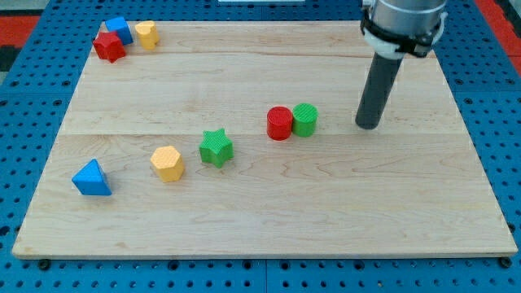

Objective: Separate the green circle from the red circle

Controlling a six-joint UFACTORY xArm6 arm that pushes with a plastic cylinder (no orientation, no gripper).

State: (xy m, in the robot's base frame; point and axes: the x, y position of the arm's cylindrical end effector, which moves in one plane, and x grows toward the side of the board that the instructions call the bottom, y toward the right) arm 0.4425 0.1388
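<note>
The green circle (305, 119) and the red circle (279, 123) stand side by side, touching, near the middle of the wooden board (260, 220). The red one is on the view's left of the green one. My tip (368, 125) rests on the board to the view's right of the green circle, about one and a half block widths away from it and touching no block. The rod rises from the tip toward the view's top right.
A green star (216, 148), a yellow hexagon (168, 163) and a blue triangle (91, 178) lie in a line toward the view's lower left. A red star (108, 46), a blue block (120, 29) and a yellow block (146, 34) cluster at the top left corner.
</note>
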